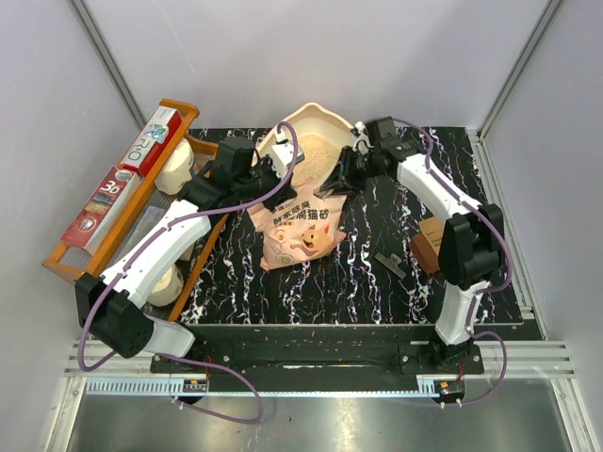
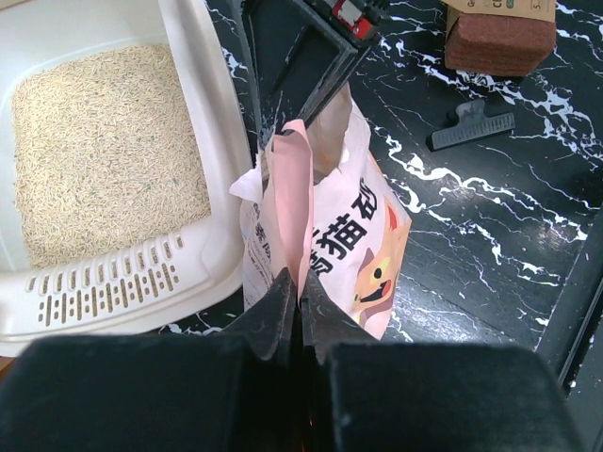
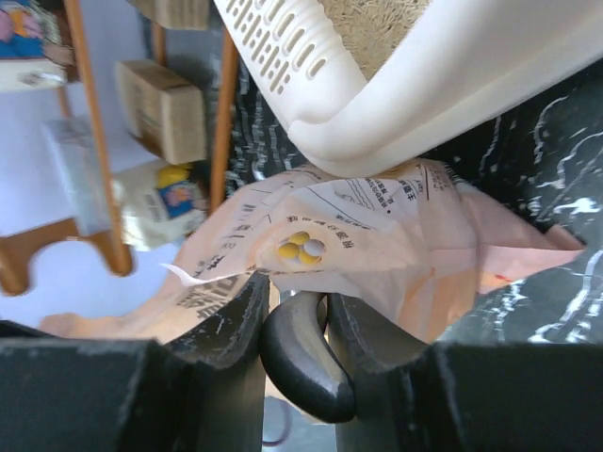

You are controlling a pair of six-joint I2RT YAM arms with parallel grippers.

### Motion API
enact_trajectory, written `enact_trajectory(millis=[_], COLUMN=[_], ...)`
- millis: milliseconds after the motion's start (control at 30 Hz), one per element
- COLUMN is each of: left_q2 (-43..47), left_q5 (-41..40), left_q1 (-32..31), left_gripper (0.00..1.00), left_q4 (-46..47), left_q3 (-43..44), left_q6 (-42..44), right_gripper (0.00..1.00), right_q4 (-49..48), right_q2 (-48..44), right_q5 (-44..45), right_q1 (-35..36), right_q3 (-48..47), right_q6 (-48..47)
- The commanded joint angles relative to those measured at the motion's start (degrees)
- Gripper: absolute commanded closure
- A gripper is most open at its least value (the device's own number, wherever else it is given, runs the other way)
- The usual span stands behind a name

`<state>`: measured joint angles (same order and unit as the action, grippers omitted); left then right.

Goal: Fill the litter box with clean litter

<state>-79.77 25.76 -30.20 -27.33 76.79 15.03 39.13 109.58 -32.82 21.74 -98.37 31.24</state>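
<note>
The litter box [image 2: 212,254] is cream, clean litter [image 2: 104,151] pale beige, bag [image 2: 367,254] pink, table [image 2: 490,217] black veined white.

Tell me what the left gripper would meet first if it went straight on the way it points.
The pink crinkled plastic bag pinched in its jaws; beyond that, probably the right gripper, though depth is unclear.

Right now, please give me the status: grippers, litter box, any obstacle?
Left gripper shut on pink bag, top edge. Right gripper grips the other side. Litter box holds litter; bag beside it. Nothing between them.
</note>
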Motion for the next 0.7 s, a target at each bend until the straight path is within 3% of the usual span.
enact_trajectory(millis=[0,300,500,667], left_q2=[4.3,4.3,3.7,2.7], left_q5=[6.3,6.1,5.3,4.5], left_q1=[-0.3,-0.3,-0.3,-0.4], left_gripper=[1.00,1.00,1.00,1.00], left_q4=[7.3,2.9,1.5,1.4], left_q3=[3.2,3.1,5.0,7.1], left_q6=[1.7,6.4,7.4,7.8], right_gripper=[1.00,1.00,1.00,1.00], right_q4=[-21.8,-47.6,-54.1,-44.6], right_q2=[-6.0,-8.6,-13.2,-17.3], right_q5=[-14.6,-23.6,-26.6,-22.7], right_q1=[-4.1,-12.5,-13.6,-13.3], right_q3=[10.2,23.4,24.0,20.9], right_q6=[16.0,31.9,27.5,15.4])
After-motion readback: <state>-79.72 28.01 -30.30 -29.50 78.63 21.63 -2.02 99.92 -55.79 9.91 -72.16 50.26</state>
